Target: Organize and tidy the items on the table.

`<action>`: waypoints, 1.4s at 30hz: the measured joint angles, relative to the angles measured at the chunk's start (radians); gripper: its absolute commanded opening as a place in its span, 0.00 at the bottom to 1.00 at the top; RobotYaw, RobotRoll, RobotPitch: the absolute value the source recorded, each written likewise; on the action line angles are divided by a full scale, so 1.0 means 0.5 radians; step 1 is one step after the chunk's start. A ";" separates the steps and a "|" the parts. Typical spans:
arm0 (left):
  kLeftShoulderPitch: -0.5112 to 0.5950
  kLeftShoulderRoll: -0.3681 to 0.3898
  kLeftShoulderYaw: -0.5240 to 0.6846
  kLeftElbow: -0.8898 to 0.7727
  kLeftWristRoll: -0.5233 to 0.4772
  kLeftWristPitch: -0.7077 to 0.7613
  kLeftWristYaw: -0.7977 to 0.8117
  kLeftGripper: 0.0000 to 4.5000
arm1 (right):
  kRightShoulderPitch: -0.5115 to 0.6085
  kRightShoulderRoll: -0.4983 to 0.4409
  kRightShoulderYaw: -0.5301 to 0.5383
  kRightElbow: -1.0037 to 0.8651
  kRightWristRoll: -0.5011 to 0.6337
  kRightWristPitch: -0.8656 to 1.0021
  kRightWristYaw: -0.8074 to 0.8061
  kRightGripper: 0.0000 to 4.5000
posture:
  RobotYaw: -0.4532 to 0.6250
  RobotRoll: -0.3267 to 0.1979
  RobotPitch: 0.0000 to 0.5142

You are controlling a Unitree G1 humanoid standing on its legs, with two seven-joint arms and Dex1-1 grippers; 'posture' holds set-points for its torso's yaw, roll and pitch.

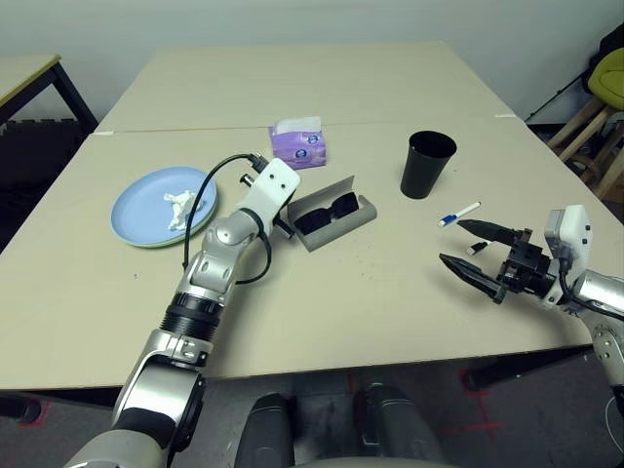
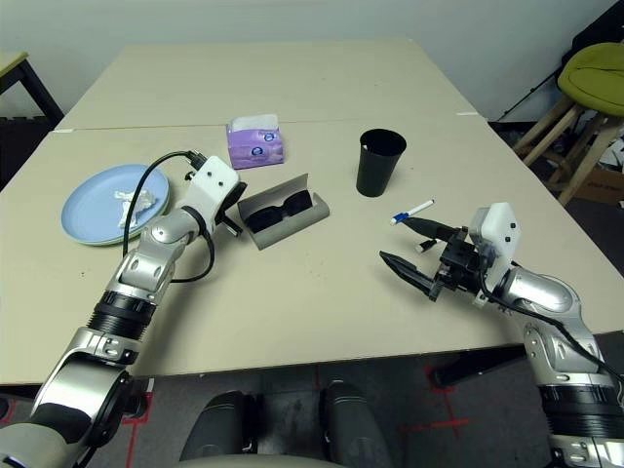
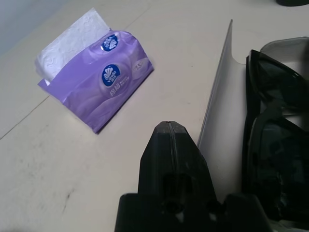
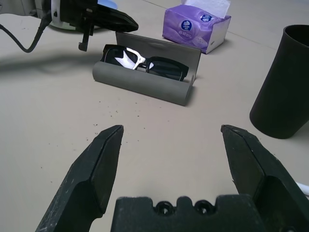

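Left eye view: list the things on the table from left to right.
light blue plate with crumpled white tissue → purple tissue box → grey glasses case holding black sunglasses → black cup → white marker pen

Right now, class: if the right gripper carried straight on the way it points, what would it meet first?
Probably the open grey glasses case holding the black sunglasses; the right gripper, open, points across bare table toward it.

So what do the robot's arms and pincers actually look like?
Both arms are jointed silver metal with black rings. A loose black cable loops beside the left arm. Each wrist carries a white block. The left gripper and right gripper each have two pointed black fingers.
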 measured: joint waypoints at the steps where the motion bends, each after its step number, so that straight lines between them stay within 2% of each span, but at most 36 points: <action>1: 0.003 0.002 -0.001 -0.008 -0.001 0.004 -0.016 0.00 | 0.003 -0.002 -0.001 -0.006 0.000 0.000 -0.001 1.00 | 0.36 0.62 0.19; 20: 0.113 0.018 -0.015 -0.281 -0.018 0.151 -0.178 0.00 | -0.025 -0.029 -0.005 -0.008 0.001 0.000 -0.004 1.00 | 0.38 0.62 0.18; 33: 0.313 0.004 -0.021 -0.617 -0.059 0.378 -0.200 0.00 | -0.055 -0.042 -0.005 0.027 -0.001 -0.001 0.022 1.00 | 0.39 0.62 0.18; 42: 0.342 0.004 -0.037 -0.626 -0.060 0.450 -0.213 0.00 | -0.102 -0.043 -0.004 0.084 -0.005 -0.001 0.036 1.00 | 0.40 0.62 0.18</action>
